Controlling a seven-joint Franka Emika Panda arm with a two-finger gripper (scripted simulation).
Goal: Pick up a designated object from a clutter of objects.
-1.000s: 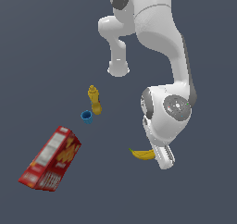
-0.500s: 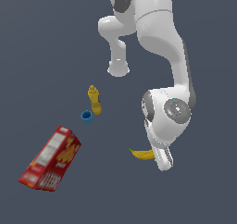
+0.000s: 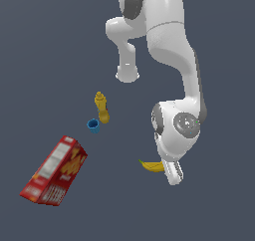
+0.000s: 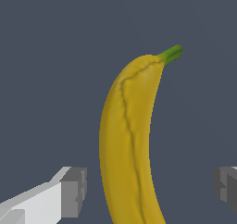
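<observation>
The curved yellow banana (image 3: 152, 166) with a green stem tip lies on the dark grey floor, its far end hidden behind my hand in the exterior view. In the wrist view the banana (image 4: 127, 140) runs lengthwise between my two grey fingertips (image 4: 74, 190), which stand apart on either side without touching it. My gripper (image 4: 148, 187) is open and low over the banana; in the exterior view the hand (image 3: 172, 174) covers its fingers. The rest of the clutter, a mustard-yellow bottle (image 3: 102, 107), a tiny blue cup (image 3: 93, 125) and a red cracker box (image 3: 54, 171), lies to the exterior view's left.
The arm's white base (image 3: 127, 73) stands behind the bottle. The red cracker box lies tilted at the exterior view's lower left, well away from the banana.
The hand has come down a little onto the banana. The banana, bottle, cup and box have not moved.
</observation>
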